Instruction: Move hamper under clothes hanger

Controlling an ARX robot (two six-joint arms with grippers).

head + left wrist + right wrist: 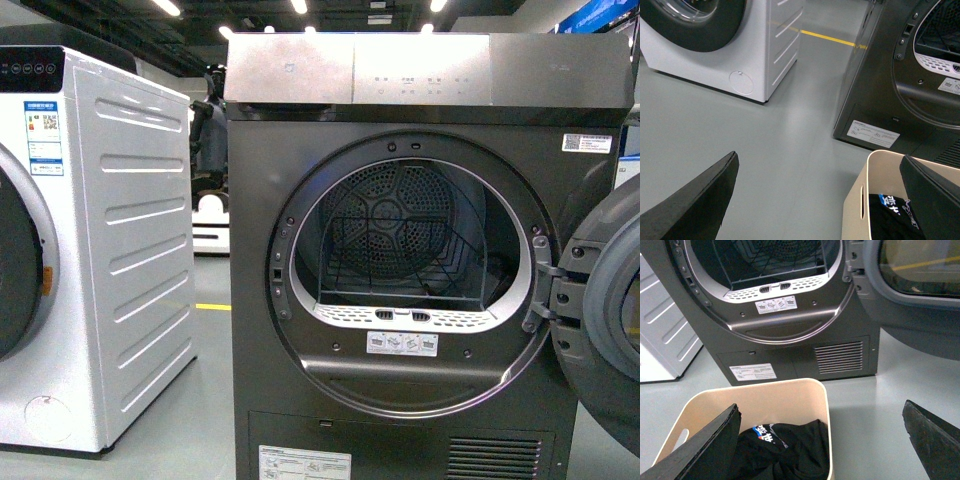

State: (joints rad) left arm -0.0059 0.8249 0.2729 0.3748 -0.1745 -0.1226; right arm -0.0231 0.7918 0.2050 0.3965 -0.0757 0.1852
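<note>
Grey smooth floor [765,150] lies before a dark grey dryer [250,250], whose round door [610,310] stands open to the right. A white washing machine [130,250] stands at its left. The beige hamper [790,402] sits on the floor close in front of the dryer, with a black garment [790,445] inside it. The left tool [820,156] has its fingers spread wide and holds nothing; one finger shows over the hamper's corner. The right tool [820,404] is also spread wide and grips nothing.
</note>
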